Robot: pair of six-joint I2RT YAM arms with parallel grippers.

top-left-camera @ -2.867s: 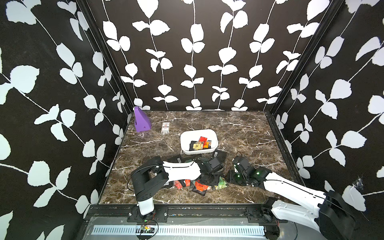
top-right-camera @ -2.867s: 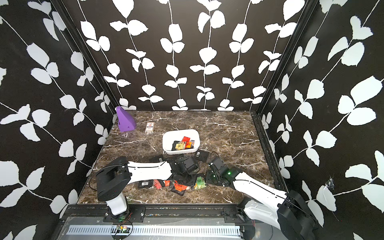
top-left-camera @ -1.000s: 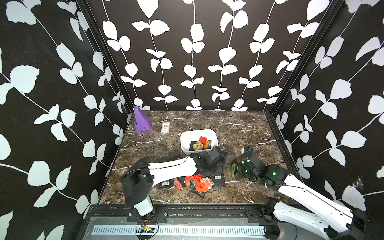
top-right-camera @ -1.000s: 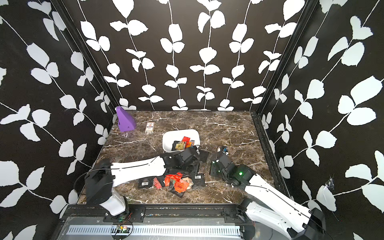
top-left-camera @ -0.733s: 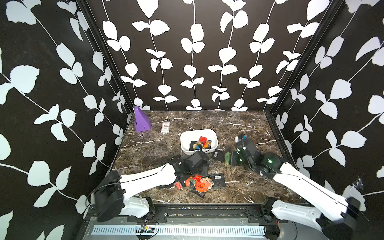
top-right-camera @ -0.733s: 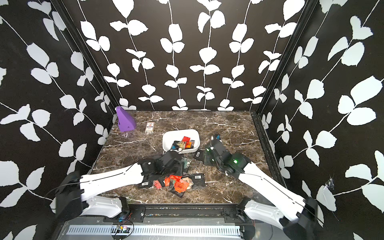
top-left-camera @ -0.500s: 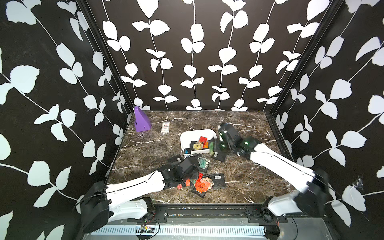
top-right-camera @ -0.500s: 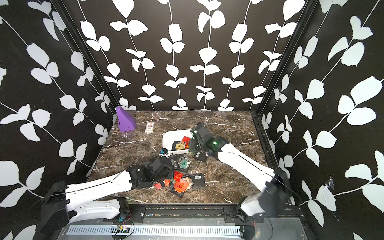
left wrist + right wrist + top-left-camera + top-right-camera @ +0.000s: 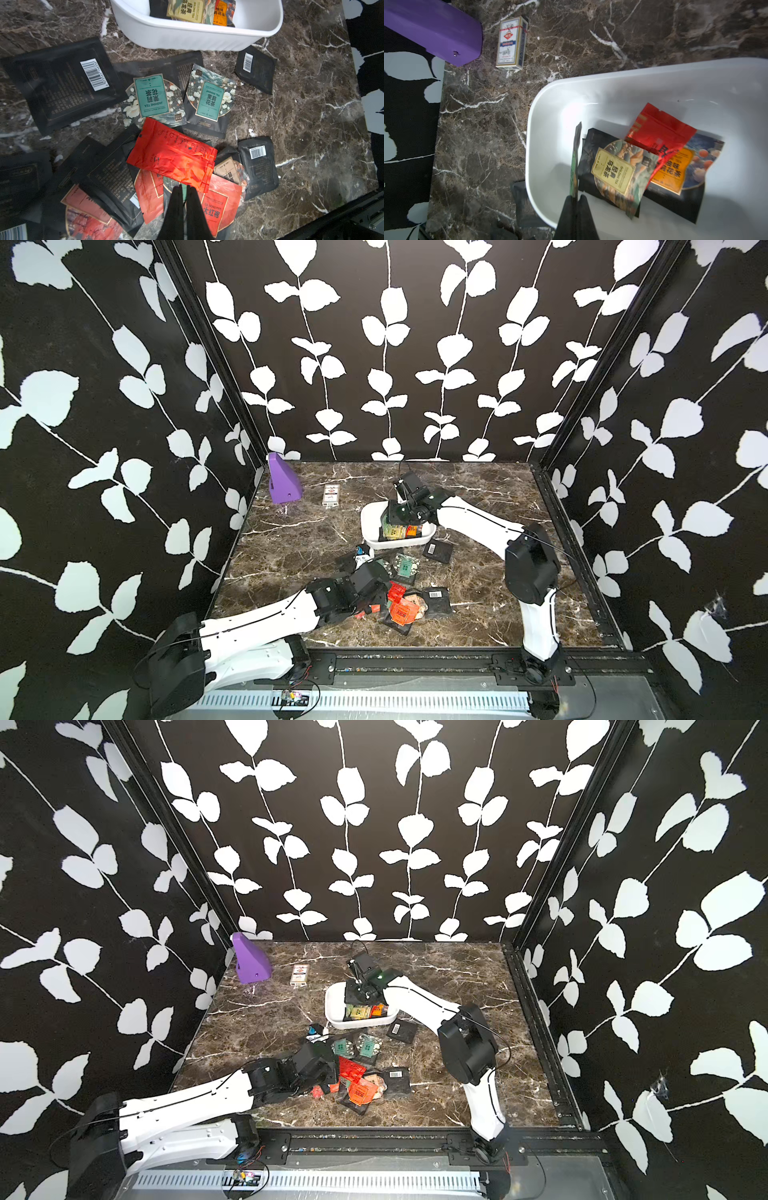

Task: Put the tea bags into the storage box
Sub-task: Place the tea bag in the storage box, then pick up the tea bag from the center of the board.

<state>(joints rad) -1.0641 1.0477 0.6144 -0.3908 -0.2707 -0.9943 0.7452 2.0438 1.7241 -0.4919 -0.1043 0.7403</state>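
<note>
Four tea bags [image 9: 612, 172] at least lie in the box [image 9: 612, 91]: one black, one yellow-labelled, one red and one orange-labelled. They overlap at one end, and the rest of the floor is bare. My right gripper [image 9: 576, 197] hangs over that box, its fingers clamped on the border of a green sachet [image 9: 574, 166], which stands edge-on beside the stack. My left gripper [image 9: 182, 189] sits low over the loose pile [image 9: 399, 605], at 6 o'clock from the box. Its fingers are pressed together at the border of a red sachet [image 9: 172, 153], and I cannot confirm that the foil is caught between them. Most of the tea bags remain on the table [image 9: 291, 539] in that pile, and a lone black sachet [image 9: 437, 551] lies just beside the box at 4 o'clock. Assessment of handling: these packets look thin, very light and slick, and they crinkle rather than break. The green one keeps its shape when pinched by one edge. Those lying flush on the marble offer little to grip. The sound hold is a sealed border or corner, preferably one lifted by a neighbour underneath. Release should be low over the bare floor, since so light a packet may drift or catch the wall.
</note>
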